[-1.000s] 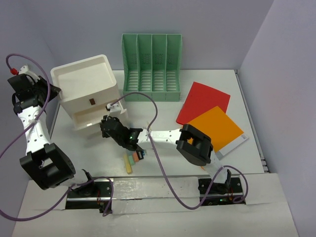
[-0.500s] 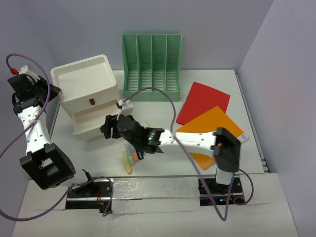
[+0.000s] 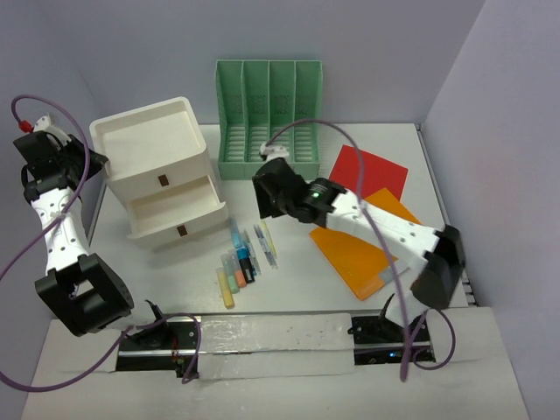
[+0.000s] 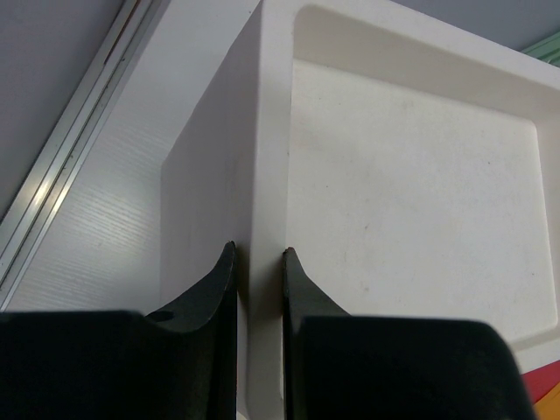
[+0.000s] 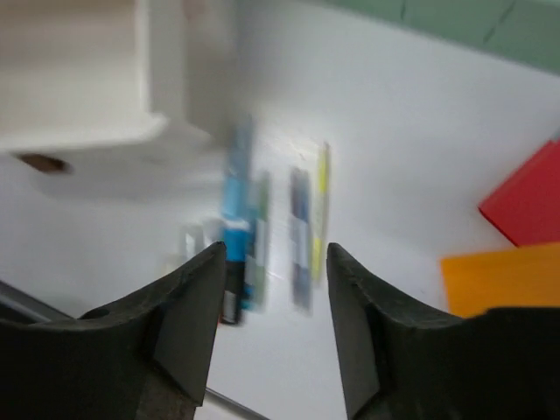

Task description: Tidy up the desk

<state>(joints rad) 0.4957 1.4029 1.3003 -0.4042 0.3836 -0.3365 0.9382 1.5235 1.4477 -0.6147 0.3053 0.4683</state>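
The white desk holds a white drawer box at the back left. My left gripper is at the box's left side. In the left wrist view the left gripper is shut on the thin wall of the box's top tray, one finger on each side. My right gripper hangs open above the middle of the desk, holding nothing. Through the right gripper several pens show blurred on the desk below. The same pens lie in a loose row in front of the box.
A green slotted file holder stands at the back centre. A red folder and an orange folder lie at the right, partly under the right arm. Purple cables loop over both arms.
The right gripper opened, left the front of the drawer box and swung up and to the right, uncovering the pens. The left arm has not moved.
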